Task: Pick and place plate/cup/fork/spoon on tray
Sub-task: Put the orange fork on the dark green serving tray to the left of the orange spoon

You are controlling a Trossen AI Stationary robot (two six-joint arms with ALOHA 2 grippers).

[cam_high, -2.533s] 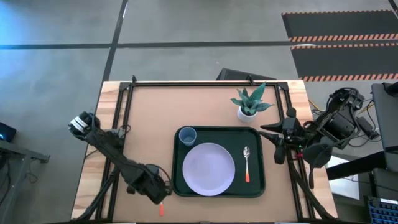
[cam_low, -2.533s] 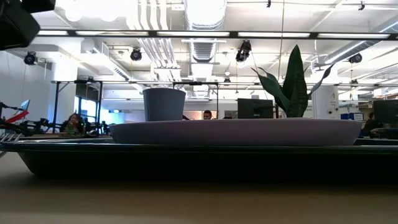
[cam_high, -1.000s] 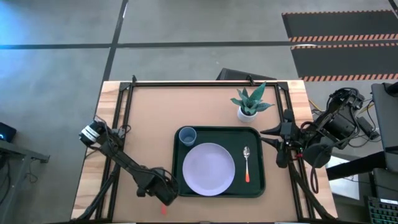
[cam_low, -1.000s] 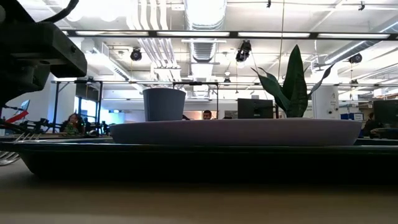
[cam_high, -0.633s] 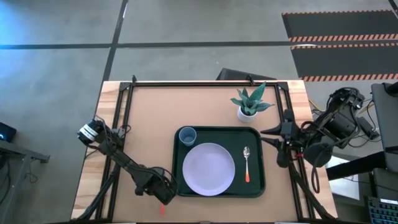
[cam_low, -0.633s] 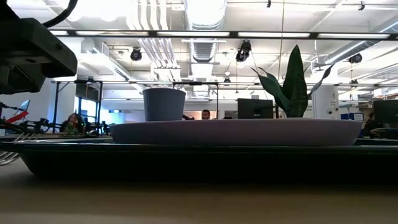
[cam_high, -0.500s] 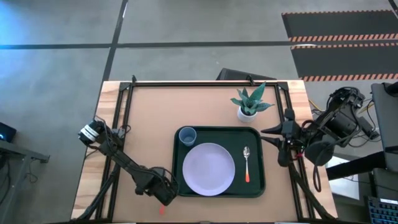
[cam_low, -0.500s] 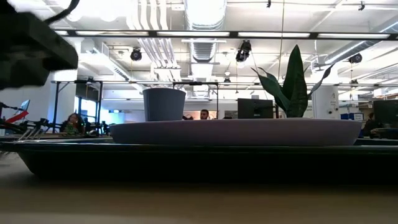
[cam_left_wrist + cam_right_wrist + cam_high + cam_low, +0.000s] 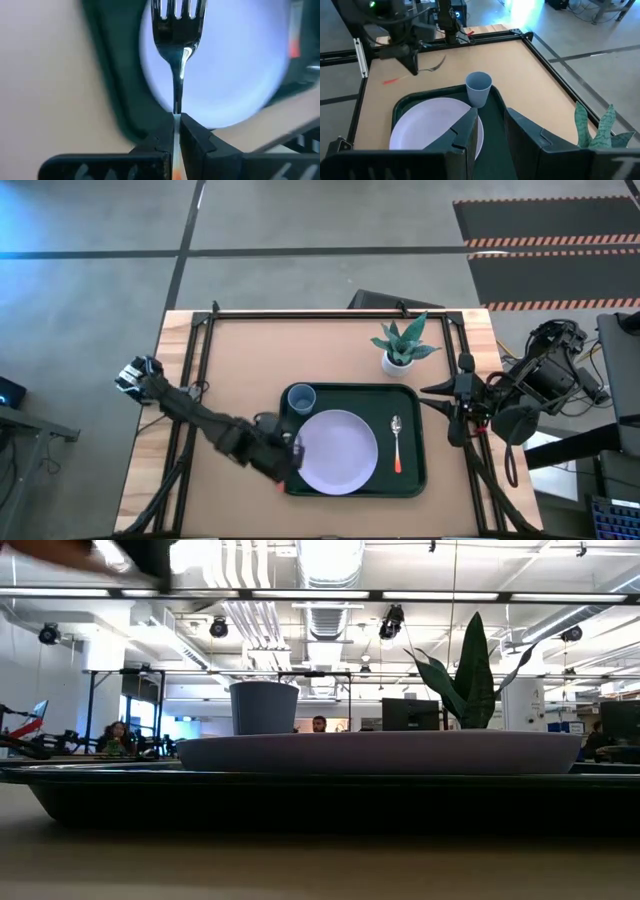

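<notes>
My left gripper (image 9: 176,131) is clamped on the fork (image 9: 177,35), pinching its stem so the tines reach out over the near-left rim of the tray (image 9: 415,480) and the edge of the plate (image 9: 336,450). The plate fills the tray's middle, leaving little bare green on my side. The cup (image 9: 300,398) stands in the tray's far-left corner, just beside the plate; the spoon (image 9: 397,443) lies along the tray's right side. A potted plant (image 9: 402,345) sits on the table behind the tray. My right gripper (image 9: 489,131) waits over the table's right side, fingers slightly apart, holding nothing.
</notes>
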